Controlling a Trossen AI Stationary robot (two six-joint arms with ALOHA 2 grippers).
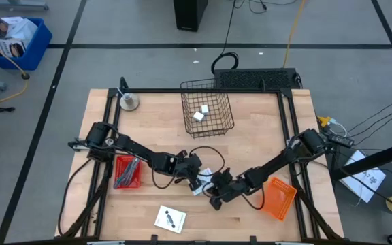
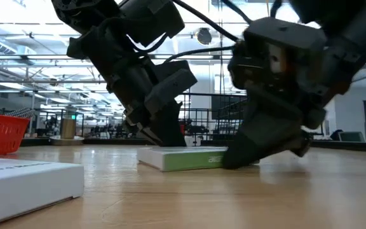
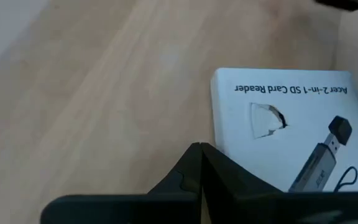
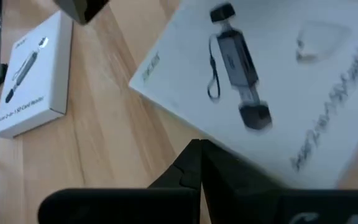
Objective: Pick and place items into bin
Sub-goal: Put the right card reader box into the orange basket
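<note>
2 closed hands, left hand [image 1: 194, 171] and right hand [image 1: 216, 192], flank the white box [image 1: 205, 181].

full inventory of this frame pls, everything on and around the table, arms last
SD card reader box: 1, white with green edge, table centre front, between both grippers
Second card reader box: 1, white, table front edge
Wire basket: 1, black, table rear centre
White blocks: 2, white, inside the wire basket
Red tray: 1, red, table left, grey bundled cable in it
Orange tray: 1, orange, table right front
Metal weight: 1, grey, table rear left corner
Blue bin: 1, blue, on floor, far left
Left gripper: 1, dark, shut, at the box
Right gripper: 1, dark, shut, at the box
</note>
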